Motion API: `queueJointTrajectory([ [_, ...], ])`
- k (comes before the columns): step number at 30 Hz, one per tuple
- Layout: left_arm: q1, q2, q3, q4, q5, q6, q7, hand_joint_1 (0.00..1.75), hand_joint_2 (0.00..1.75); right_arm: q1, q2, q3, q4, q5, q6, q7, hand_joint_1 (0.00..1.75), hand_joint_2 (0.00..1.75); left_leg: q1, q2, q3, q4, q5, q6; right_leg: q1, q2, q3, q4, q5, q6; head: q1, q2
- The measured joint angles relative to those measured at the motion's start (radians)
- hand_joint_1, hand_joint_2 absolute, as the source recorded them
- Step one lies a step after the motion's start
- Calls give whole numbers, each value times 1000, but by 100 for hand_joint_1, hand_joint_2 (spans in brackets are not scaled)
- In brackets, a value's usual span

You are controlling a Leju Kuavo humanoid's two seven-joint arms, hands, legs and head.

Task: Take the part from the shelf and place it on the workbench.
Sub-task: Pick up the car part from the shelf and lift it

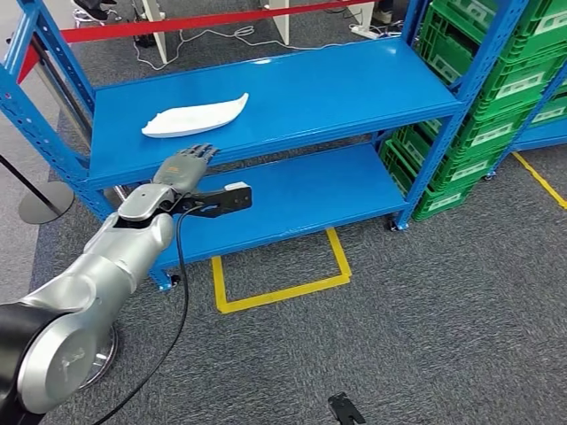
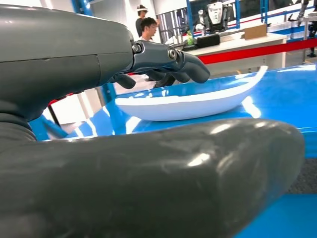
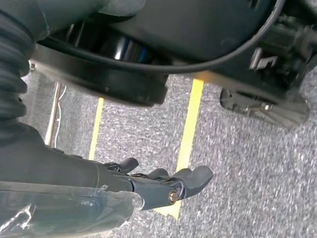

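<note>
A white, long curved part (image 1: 195, 116) lies on the upper blue shelf board (image 1: 301, 93), toward its left side. My left hand (image 1: 186, 166) reaches out at the shelf's front edge, just short of the part, with its fingers spread and nothing in it. The left wrist view shows the part (image 2: 186, 101) close ahead, between the thumb (image 2: 157, 173) and the extended fingers (image 2: 179, 62), untouched. My right hand (image 3: 164, 183) hangs over the grey carpet with its fingers loosely extended and empty.
A lower blue shelf board (image 1: 294, 195) sits beneath the upper one. Stacked green crates (image 1: 494, 88) stand at the right. A yellow floor marking (image 1: 281, 288) frames a square before the shelf. Red tape (image 1: 200, 22) and a stanchion base (image 1: 43, 202) lie behind and left. A person (image 2: 147, 27) stands far off.
</note>
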Motion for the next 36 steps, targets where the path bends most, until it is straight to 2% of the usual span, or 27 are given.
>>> queueJointTrajectory([
  [2,-2,-1,0,0,0,0,0,0,0,0,0,0,0,0,0,0,0,175,1,2,-24,51,-30,-13,-6,-1,12,-8,-4,-10,-3,0],
  [4,2,0,0,0,0,0,0,0,0,1,0,0,0,0,0,0,0,175,5,4,-90,174,-80,-23,-9,-2,24,-11,-11,-15,-6,0],
  [5,8,1,0,1,0,0,0,0,0,3,0,0,0,0,0,0,0,175,7,4,-127,235,-95,-26,-11,-2,30,-11,-16,-16,-6,0],
  [6,14,1,0,1,0,-1,0,0,0,5,0,0,0,0,0,0,0,175,9,4,-155,270,-90,-28,-13,-1,36,-11,-22,-16,-6,0],
  [7,18,2,0,2,0,-1,0,0,0,6,0,0,0,0,0,0,0,175,12,5,-166,269,-64,-30,-14,0,44,-11,-27,-14,-6,0],
  [8,19,2,0,2,0,-1,0,0,0,6,0,0,0,0,0,0,0,175,14,5,-161,233,-19,-30,-16,1,53,-11,-34,-12,-6,0],
  [9,16,2,0,2,0,0,0,0,0,6,0,0,0,0,0,0,0,175,15,6,-143,170,33,-30,-18,2,61,-11,-41,-7,-6,0],
  [10,12,3,0,2,0,0,0,0,0,5,0,0,0,0,0,0,0,175,15,8,-120,107,73,-30,-17,3,68,-10,-48,-1,-7,0],
  [11,8,3,0,2,0,0,0,0,0,4,0,0,0,0,0,0,0,175,14,10,-98,52,91,-26,-16,4,73,-9,-55,6,-8,0],
  [12,5,3,0,2,0,-1,0,0,0,3,0,0,0,0,0,0,0,175,13,11,-84,18,94,-22,-15,4,76,-10,-60,12,-7,0],
  [13,3,3,0,2,0,-1,0,0,0,2,0,0,0,0,0,0,0,175,11,11,-77,5,83,-15,-13,3,78,-13,-64,17,-7,0],
  [15,1,2,0,2,0,-1,0,0,0,1,0,0,0,0,0,0,0,175,13,9,-70,-1,71,-1,-14,1,83,-18,-70,27,-5,0],
  [17,-2,3,0,2,0,0,1,0,0,0,0,0,0,0,0,0,0,175,16,8,-61,-3,64,13,-13,-3,64,25,-94,34,-2,0],
  [18,-3,2,0,2,0,0,2,0,0,0,0,0,0,0,0,0,0,175,16,7,-55,-4,60,19,-13,-4,34,81,-116,35,1,0],
  [20,2,2,0,2,0,-1,2,0,0,-1,0,0,0,-1,0,-1,0,175,13,5,-45,-4,49,25,-11,-5,-51,223,-160,35,4,0],
  [21,6,3,0,2,0,-2,2,0,0,-2,0,0,0,-1,0,-2,0,175,11,5,-38,-4,43,26,-9,-5,-86,269,-163,34,4,0],
  [22,9,3,0,2,-1,-3,2,0,0,-3,0,0,0,-1,0,-3,0,175,10,4,-30,-4,36,26,-8,-5,-104,278,-143,32,4,0],
  [23,11,2,-1,2,-2,-5,2,0,0,-3,0,0,0,-1,0,-4,0,175,9,3,-20,-4,29,25,-7,-5,-101,246,-102,30,4,0],
  [25,10,0,-1,2,-4,-8,2,0,0,-1,0,0,0,-1,1,-4,0,175,8,1,4,-4,11,19,-7,-6,-60,120,-5,25,5,0],
  [26,8,0,-1,2,-5,-10,2,0,0,1,0,0,0,-1,1,-4,0,175,7,-1,11,-3,4,14,-6,-6,-35,62,20,23,6,0],
  [27,6,0,-1,3,-5,-11,2,0,0,2,0,0,0,-1,1,-4,0,175,5,-2,15,-2,-1,9,-5,-5,-18,26,26,20,6,0],
  [28,4,1,-1,3,-6,-13,2,0,0,3,1,0,1,-1,1,-4,0,175,3,-2,15,-3,-3,5,-4,-4,-10,13,16,16,4,0],
  [31,0,-1,-1,2,-6,-13,2,0,0,3,1,-1,0,-1,1,-4,0,175,5,0,14,2,-16,-8,-6,0,1,0,1,-1,-1,0],
  [32,-2,-2,-1,2,-6,-13,2,0,0,3,1,-1,0,-1,1,-4,0,175,5,1,3,26,-31,-14,-8,0,6,-2,-2,-6,-2,0],
  [33,-4,-2,-1,2,-6,-13,2,0,0,2,1,-1,0,-1,1,-4,0,175,6,3,-21,72,-52,-20,-10,-1,12,-5,-6,-11,-4,0],
  [35,0,-2,-1,2,-6,-14,2,0,0,3,1,-1,0,-1,1,-4,0,175,7,4,-98,205,-97,-27,-10,-1,23,-7,-15,-18,-6,0],
  [36,5,-2,-1,2,-6,-14,2,0,0,5,1,-1,0,-1,1,-4,0,175,8,5,-134,258,-103,-29,-10,-1,29,-7,-20,-19,-6,0],
])
